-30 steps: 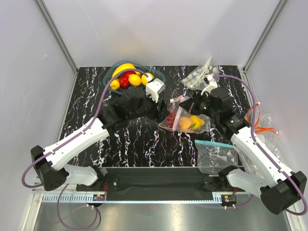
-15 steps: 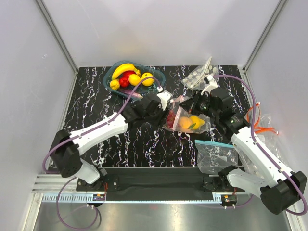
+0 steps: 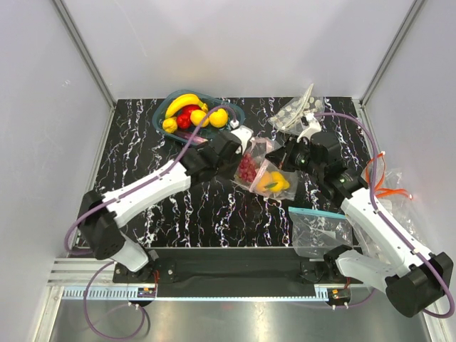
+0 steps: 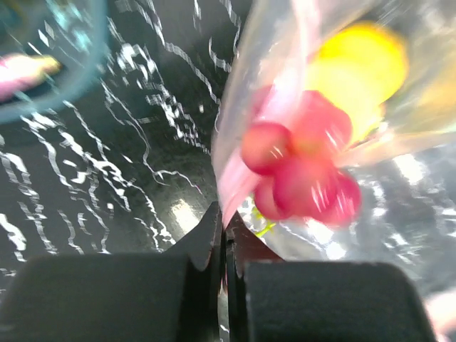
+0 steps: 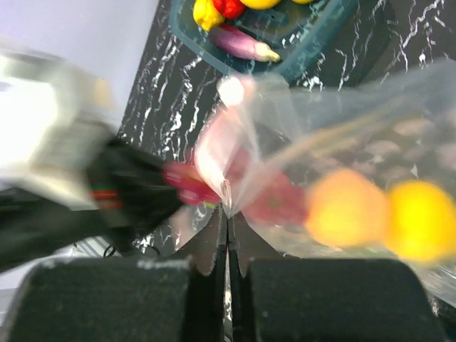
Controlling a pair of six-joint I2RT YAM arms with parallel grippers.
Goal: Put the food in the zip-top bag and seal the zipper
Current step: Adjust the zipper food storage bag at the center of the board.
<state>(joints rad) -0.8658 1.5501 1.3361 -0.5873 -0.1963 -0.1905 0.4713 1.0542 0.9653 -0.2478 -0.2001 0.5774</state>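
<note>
The zip-top bag (image 3: 265,169) hangs above mid-table and holds a dark red grape cluster (image 3: 247,169), an orange and a yellow lemon (image 3: 274,183). My left gripper (image 3: 246,148) is shut on the bag's pink-red zipper edge (image 4: 235,189); its jaws pinch the plastic in the left wrist view (image 4: 224,222), just below the grapes (image 4: 299,167). My right gripper (image 3: 278,154) is shut on the mouth edge from the other side (image 5: 228,206), with the orange (image 5: 342,206) and lemon (image 5: 420,221) blurred behind the film. More food, a banana and lemons (image 3: 189,110), sits in the bowl.
A teal bowl (image 3: 235,114) stands at the back left of the bag, with a purple piece (image 5: 246,43) in it. Another dotted clear bag (image 3: 292,114) lies at the back right. A clear bag with a teal-blue strip (image 3: 320,228) lies near the right arm's base.
The left arm came down to the bag and its jaws shut on the bag's edge. The bag has shifted left and bunched up. The right gripper kept its hold.
</note>
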